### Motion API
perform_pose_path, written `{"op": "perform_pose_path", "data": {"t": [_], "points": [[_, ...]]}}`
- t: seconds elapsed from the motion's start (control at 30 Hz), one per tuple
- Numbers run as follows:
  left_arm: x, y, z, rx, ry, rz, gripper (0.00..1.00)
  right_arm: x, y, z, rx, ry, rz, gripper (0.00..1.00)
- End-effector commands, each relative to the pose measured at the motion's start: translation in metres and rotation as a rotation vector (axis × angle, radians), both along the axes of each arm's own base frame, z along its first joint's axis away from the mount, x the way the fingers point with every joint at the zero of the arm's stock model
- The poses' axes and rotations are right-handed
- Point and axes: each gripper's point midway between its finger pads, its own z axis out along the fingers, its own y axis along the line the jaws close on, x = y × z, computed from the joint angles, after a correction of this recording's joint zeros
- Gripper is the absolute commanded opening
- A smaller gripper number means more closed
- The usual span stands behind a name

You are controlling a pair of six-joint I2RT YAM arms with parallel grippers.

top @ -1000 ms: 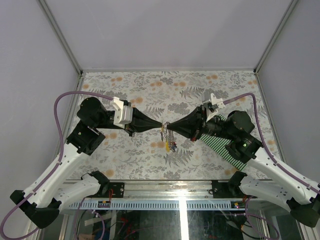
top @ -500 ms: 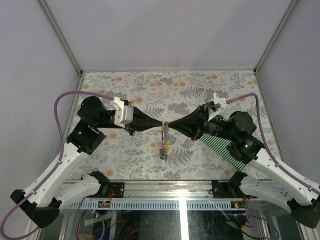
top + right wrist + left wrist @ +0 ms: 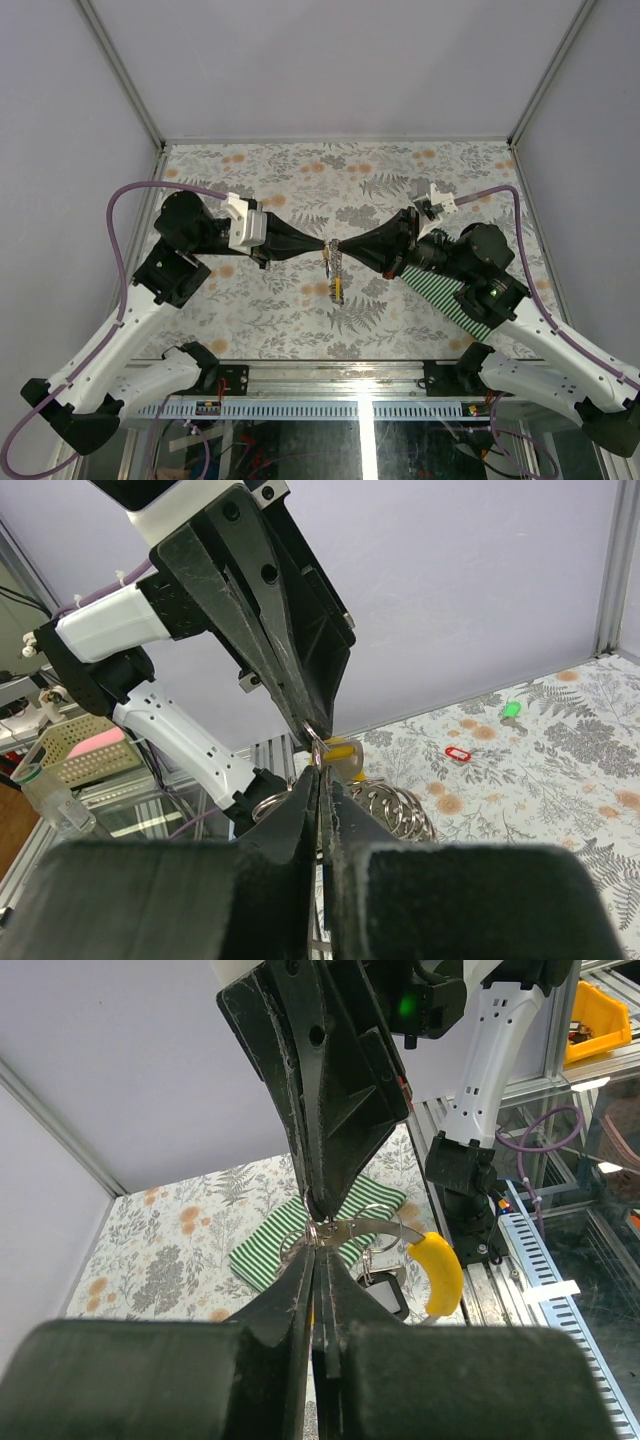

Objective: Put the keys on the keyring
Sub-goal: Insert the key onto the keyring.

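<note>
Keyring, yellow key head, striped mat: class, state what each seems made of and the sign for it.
Keyring: likely metal, silvery with bright glints. Yellow key head: probably plastic, smooth, evenly coloured. Striped mat: seemingly fabric, matte, soft-looking.

Seen from above, the keyring (image 3: 334,262) is too small for you to tell how the left gripper (image 3: 325,246) and right gripper (image 3: 343,248) pinch it, the keys (image 3: 338,289) below it merge into one blur, and the striped mat (image 3: 455,305) right of it lies mostly hidden under the right arm (image 3: 470,255).
</note>
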Motion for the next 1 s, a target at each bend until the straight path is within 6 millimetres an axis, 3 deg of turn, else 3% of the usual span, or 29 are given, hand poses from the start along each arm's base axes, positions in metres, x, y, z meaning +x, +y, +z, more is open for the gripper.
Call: {"op": "perform_pose_path", "data": {"t": [0.0, 0.97], "points": [[0.0, 0.001, 0.01, -0.009, -0.031, 0.005, 0.0, -0.001, -0.009, 0.033, 0.104, -0.051, -0.032, 0.0], [0.002, -0.008, 0.001, 0.028, -0.013, 0.012, 0.0, 0.011, -0.011, 0.032, 0.14, -0.008, -0.087, 0.0]]}}
